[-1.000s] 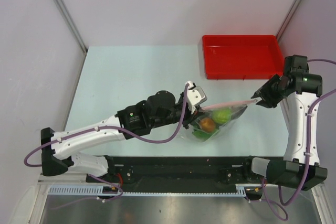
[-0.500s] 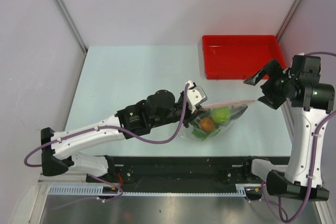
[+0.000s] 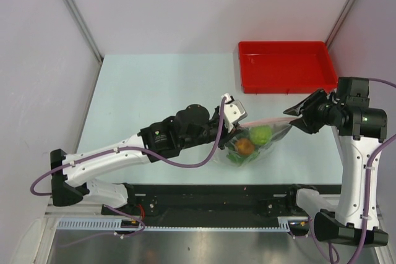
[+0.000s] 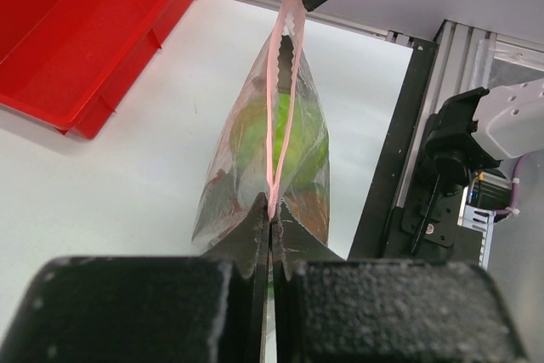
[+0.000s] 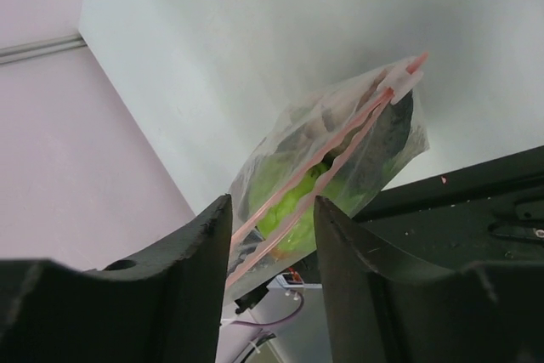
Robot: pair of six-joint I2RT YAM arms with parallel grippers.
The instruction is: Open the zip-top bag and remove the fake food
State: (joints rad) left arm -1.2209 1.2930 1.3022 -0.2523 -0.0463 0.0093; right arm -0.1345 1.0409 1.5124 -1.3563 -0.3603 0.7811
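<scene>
The zip-top bag [image 3: 257, 143] hangs between both arms above the table's near edge, pink zip strip uppermost. My left gripper [image 3: 237, 125] is shut on the strip's left end [image 4: 272, 206]. My right gripper [image 3: 292, 117] stands open around the right end, its fingers [image 5: 212, 235] apart on either side of the strip without pinching it. The two halves of the strip gape in the middle [image 5: 319, 163]. Fake food shows through the plastic: a light green fruit [image 3: 261, 133], an orange-brown fruit [image 3: 245, 146] and a leafy green piece [image 3: 238, 159].
A red tray [image 3: 284, 69] sits at the table's far right corner, also in the left wrist view [image 4: 76, 31]. The black mounting rail [image 3: 216, 199] runs along the near edge just below the bag. Grey walls close in both sides.
The right gripper let go of the strip's end, drew back to the right with jaws wide, then returned to straddle that end with narrower jaws. The left gripper kept its hold.
</scene>
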